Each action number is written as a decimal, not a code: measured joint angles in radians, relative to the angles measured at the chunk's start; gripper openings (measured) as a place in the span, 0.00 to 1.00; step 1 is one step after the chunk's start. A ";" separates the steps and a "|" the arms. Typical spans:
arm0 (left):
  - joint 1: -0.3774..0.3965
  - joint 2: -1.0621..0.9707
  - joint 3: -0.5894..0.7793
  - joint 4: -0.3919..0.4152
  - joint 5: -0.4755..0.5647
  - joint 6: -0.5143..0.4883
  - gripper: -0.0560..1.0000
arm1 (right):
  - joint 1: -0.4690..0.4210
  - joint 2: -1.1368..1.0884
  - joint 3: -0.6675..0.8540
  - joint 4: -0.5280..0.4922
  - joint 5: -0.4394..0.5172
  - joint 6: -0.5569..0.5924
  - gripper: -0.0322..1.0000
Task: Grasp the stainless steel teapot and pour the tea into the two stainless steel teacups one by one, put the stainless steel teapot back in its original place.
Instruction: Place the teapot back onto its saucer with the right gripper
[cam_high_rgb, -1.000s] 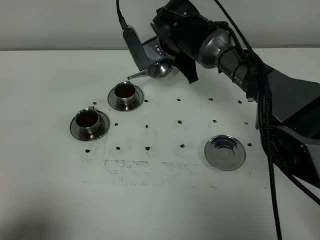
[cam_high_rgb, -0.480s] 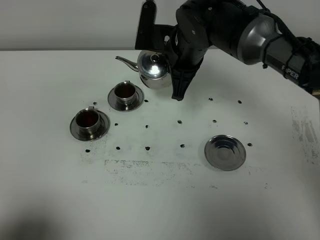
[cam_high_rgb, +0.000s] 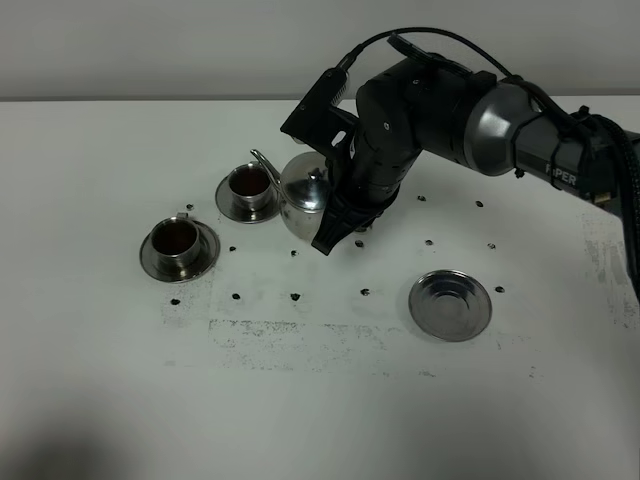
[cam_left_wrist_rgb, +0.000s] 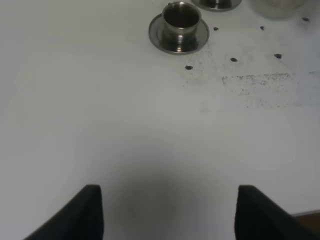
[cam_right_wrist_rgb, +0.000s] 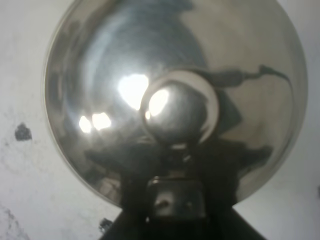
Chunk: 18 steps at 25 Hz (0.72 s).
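The stainless steel teapot (cam_high_rgb: 302, 195) hangs roughly upright above the table, just right of the farther teacup (cam_high_rgb: 250, 186), its spout pointing toward that cup. My right gripper (cam_high_rgb: 335, 212) is shut on its handle; the right wrist view is filled by the teapot's lid and knob (cam_right_wrist_rgb: 177, 107), with the gripper (cam_right_wrist_rgb: 175, 200) dark below. The nearer teacup (cam_high_rgb: 178, 243) stands on its saucer to the left and shows again (cam_left_wrist_rgb: 181, 17) in the left wrist view. Both cups hold dark tea. The round steel tray (cam_high_rgb: 450, 305) lies bare at the right. My left gripper (cam_left_wrist_rgb: 167, 195) hovers high over bare table, fingers apart.
Small black dots (cam_high_rgb: 296, 296) mark the white tabletop in rows, and a scuffed grey patch (cam_high_rgb: 290, 335) lies toward the front. The right arm's dark body (cam_high_rgb: 470, 110) reaches in from the right across the back of the table.
The teapot came back from its tilt over the farther cup to upright. It then moved down and toward the front, right of that cup. The left gripper stayed still.
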 joint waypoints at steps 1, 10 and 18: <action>0.000 0.000 0.000 0.000 0.000 0.000 0.57 | 0.000 0.010 0.000 0.000 0.000 0.000 0.21; 0.000 0.000 0.000 0.000 0.000 0.000 0.57 | 0.009 0.022 0.006 -0.010 0.019 0.020 0.21; 0.000 0.000 0.000 0.000 0.000 0.000 0.57 | 0.006 -0.222 0.229 -0.074 -0.042 0.156 0.21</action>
